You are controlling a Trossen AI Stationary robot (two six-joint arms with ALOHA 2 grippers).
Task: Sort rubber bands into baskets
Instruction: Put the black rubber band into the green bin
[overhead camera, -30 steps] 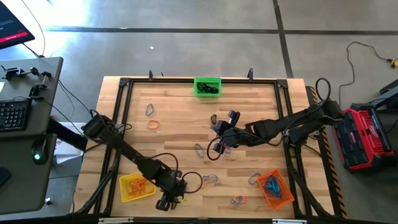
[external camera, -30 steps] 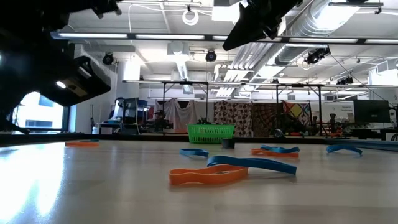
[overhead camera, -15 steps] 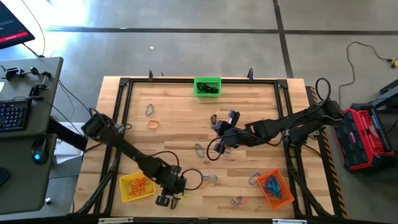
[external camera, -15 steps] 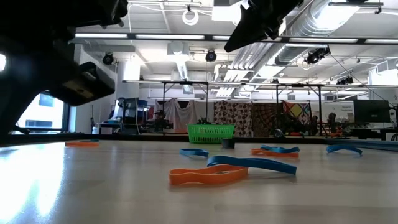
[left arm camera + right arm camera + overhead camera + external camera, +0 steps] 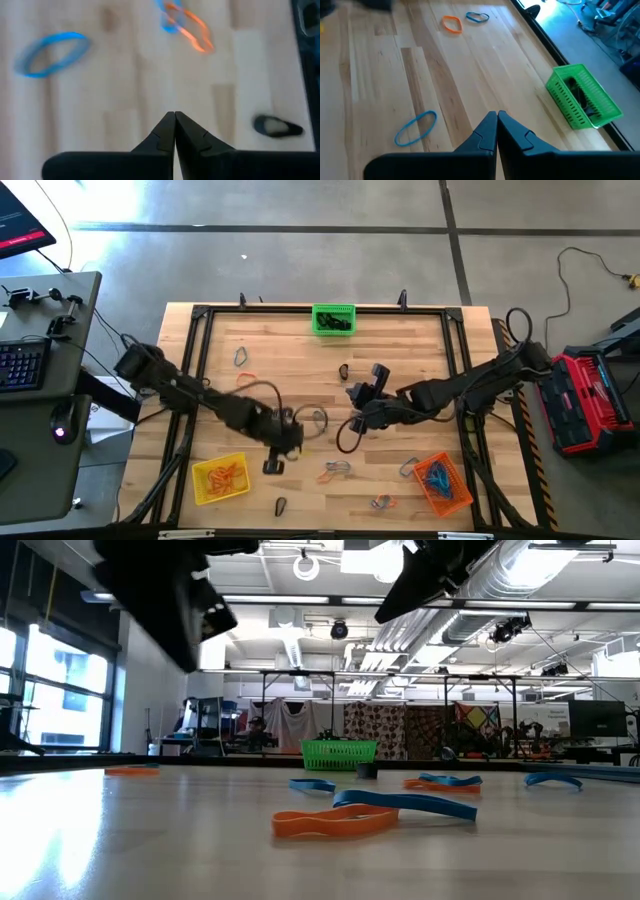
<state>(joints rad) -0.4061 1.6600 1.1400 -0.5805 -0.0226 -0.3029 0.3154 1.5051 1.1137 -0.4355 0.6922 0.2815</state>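
My left gripper is shut and holds nothing. It hangs over the table's middle-left. A blue band, an orange and blue pair and a black band lie on the wood ahead of it. My right gripper is also shut and empty, over the table's middle. A blue band lies flat before it. The green basket stands at the far edge, the yellow basket near left and the orange basket near right.
More loose bands lie about: orange and grey at far left, black in the middle, black at the near edge, and others near the orange basket. A black frame borders the table.
My left gripper has risen from the table's near edge beside the yellow basket and swung toward the far edge, to the middle-left. A black band now shows on the wood where it was. My right gripper has shifted a little toward the near edge.
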